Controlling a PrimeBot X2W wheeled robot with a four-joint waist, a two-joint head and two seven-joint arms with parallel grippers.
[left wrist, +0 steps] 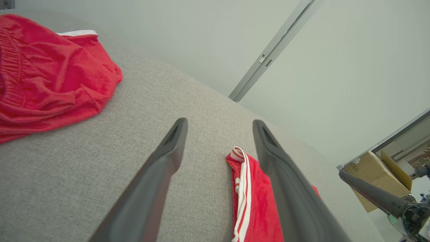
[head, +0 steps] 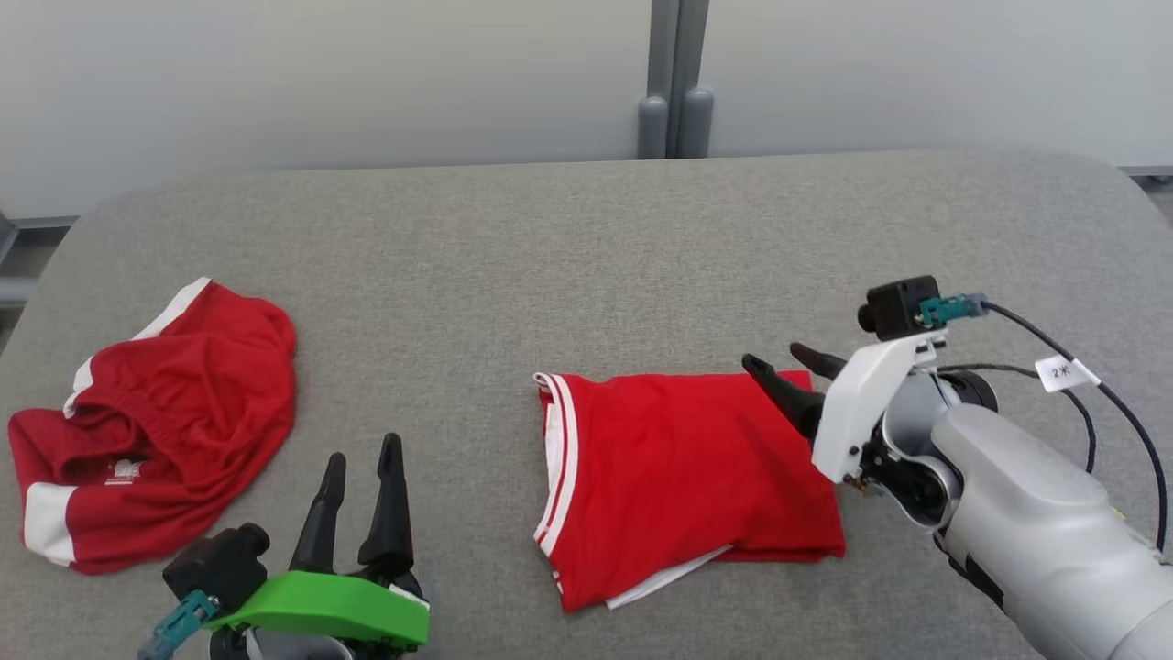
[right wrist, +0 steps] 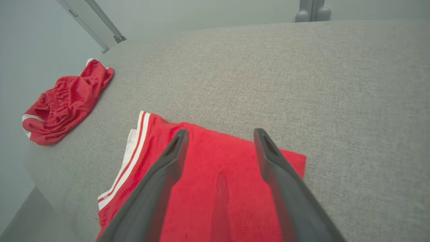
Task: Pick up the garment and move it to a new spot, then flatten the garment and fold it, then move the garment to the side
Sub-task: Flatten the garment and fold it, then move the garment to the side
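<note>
The folded garment (head: 687,477) lies flat on the grey counter (head: 586,247), a little right of centre, with its striped hem to the left. The neat layers suggest the fold is done and only the move aside remains. The right gripper (head: 772,356) hangs over its far right corner, jaws wide and empty. The left gripper (head: 364,449) waits by the near edge, jaws wide too. A crumpled garment (head: 174,412) occupies the left end, so the open room lies far and right.

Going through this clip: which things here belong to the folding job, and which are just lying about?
Part of the job:
- folded red garment, mid-table
- right gripper, open over its far right corner
- left gripper, open, near the robot

Lying about:
- crumpled red shorts, at the left of the grey table
- cardboard box, beyond the table
</note>
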